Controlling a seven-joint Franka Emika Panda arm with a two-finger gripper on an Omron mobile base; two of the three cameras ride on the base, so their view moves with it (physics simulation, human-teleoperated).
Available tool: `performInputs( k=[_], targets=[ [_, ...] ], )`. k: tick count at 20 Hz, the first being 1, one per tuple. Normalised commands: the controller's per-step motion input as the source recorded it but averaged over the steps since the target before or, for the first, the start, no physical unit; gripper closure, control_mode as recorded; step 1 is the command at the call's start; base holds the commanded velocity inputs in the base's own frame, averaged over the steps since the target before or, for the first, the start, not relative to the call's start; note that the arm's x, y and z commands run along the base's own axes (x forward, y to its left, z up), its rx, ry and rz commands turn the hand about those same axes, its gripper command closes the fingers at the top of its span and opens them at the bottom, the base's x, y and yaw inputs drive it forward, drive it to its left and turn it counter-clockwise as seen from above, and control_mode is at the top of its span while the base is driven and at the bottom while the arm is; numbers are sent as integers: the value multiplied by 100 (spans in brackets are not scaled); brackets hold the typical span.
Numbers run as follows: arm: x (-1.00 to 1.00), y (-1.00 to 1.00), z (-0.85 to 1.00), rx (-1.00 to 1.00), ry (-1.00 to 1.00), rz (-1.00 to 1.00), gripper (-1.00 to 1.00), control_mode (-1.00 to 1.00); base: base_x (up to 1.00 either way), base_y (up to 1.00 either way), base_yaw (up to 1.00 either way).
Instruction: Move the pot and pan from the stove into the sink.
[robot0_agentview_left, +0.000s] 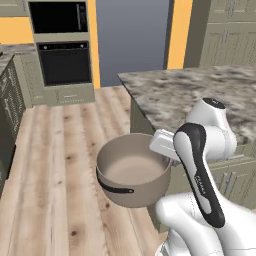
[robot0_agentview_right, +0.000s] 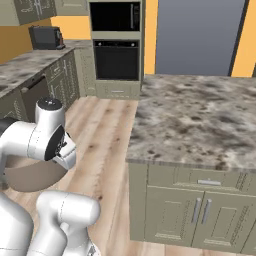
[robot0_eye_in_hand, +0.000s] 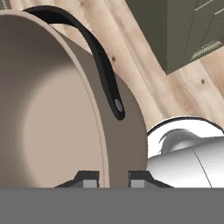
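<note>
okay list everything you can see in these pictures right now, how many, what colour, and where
pot: one, taupe-beige with dark loop handles, held up over the wood floor beside the island
island counter: one, mottled grey stone on olive cabinets, right of the pot
wall ovens: two, black, stacked in the far wall
side counter: one, grey stone, along the left wall
toaster-like appliance: one, dark, on the side counter
floor: light wood planks
gripper: one, dark tips, shut on the pot's rim

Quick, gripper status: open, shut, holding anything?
Gripper: shut on the rim of the wide taupe-beige metal pot, one finger inside the wall, one outside.
</note>
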Motion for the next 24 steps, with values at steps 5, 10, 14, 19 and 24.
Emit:
performInputs(
  k=[5,10,14,19,24],
  targets=[
    [0,0,0,0,0,0,100,100,-1,77,0],
    [0,0,0,0,0,0,100,100,-13,37,2],
    [0,0,0,0,0,0,100,100,-2,20,3],
    [0,0,0,0,0,0,100,100,56,28,0],
    [0,0,0,0,0,0,100,100,73,28,0]
  ],
)
